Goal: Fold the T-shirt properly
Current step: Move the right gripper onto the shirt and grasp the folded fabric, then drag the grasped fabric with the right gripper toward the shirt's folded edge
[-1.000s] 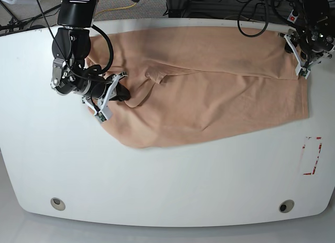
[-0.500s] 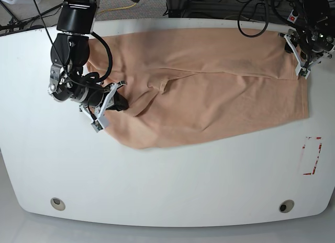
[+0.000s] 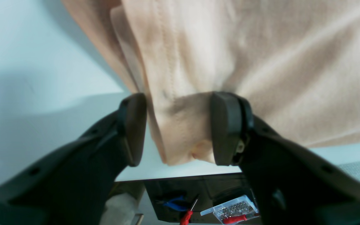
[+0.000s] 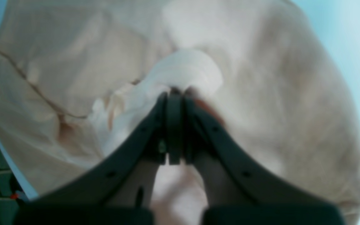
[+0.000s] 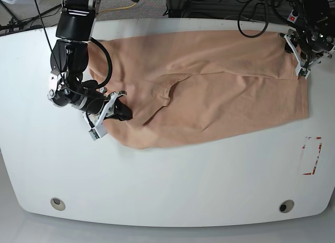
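Right hand (image 4: pixel 175 93) pinches the T-shirt (image 5: pixel 209 96); left hand (image 3: pixel 180 128) gapes astride its corner.

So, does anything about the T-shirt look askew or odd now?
Yes. The T-shirt lies crooked, with a bunched ridge of cloth mid-body. The right gripper pinches a fold; the left gripper straddles a far corner, open.

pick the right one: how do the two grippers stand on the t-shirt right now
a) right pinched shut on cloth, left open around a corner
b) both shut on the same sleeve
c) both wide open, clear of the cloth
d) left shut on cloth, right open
a: the right gripper has its jaws pressed together on a bunched fold of the T-shirt, while the left gripper stands open with a hemmed corner between its fingers.
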`<state>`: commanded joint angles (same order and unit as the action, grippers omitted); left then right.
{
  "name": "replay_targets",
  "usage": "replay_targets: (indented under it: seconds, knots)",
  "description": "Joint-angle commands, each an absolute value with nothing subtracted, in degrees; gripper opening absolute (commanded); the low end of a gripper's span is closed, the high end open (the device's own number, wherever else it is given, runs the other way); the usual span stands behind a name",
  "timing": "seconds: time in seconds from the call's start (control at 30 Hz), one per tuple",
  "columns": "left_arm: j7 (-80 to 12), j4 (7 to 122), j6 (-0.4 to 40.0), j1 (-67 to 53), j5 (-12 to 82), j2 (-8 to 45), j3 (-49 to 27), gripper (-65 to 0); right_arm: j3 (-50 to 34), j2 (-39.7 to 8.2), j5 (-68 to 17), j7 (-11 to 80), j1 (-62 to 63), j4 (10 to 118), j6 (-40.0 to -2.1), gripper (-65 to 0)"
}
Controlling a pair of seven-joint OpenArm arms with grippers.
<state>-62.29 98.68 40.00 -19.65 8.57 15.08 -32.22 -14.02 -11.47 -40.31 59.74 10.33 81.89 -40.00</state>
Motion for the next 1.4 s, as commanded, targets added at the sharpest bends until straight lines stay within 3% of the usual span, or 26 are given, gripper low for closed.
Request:
replay_targets:
  seconds: [0.13,0.27,0.5,0.67,0.77,0.87,1.03,1.23,1.4]
  knots:
    - [-62.3,98.7,40.0,-19.6,8.6,15.1,-32.2,-34.4,-14.3,-13.8,-40.5,59.7,10.2,83.0,-40.0,-30.6]
    - [-62.3,98.7,40.0,-19.6,8.6,15.1,-32.2,-34.4,-15.8,-15.8,-40.4,59.7,8.7,86.4,-40.0,-16.2]
    - [-62.3,99.1,40.0,-19.4,8.7,15.1,-32.2,-34.4,-21.6,-20.5,-40.9,63.6,4.0,89.0,-40.0,-15.5]
    - [-62.3,98.8,40.0,-19.3,8.7,15.1,-32.2,-34.4,-27.8,-20.4,-40.9,68.6,-5.9,100.8,-40.0,-15.5]
    - [-62.3,98.8,40.0,-19.3,8.7,15.0,-31.9,-34.4,-30.3,-17.7,-41.2,70.9,-11.5,108.1,-40.0,-15.5]
    - [-62.2,98.7,40.0,-19.3,8.7,15.0,-30.2,-34.4,-33.7,-15.2,-46.2,73.0,-16.7,114.0,-40.0,-15.5]
    - [-62.2,98.3,40.0,-19.3,8.6,15.0,-29.8,-34.4,-34.7,-13.8,-58.3,73.8,-21.5,114.0,-40.0,-15.5]
    - [-62.2,94.8,40.0,-18.0,7.9,15.2,-29.8,-34.4,-34.4,-9.8,-48.7,73.5,-21.4,112.0,-40.0,-15.5]
    - [-62.2,93.1,40.0,-17.7,5.2,16.1,-29.8,-34.4,-30.5,-9.7,-40.0,72.7,-19.9,106.1,-40.0,-15.5]
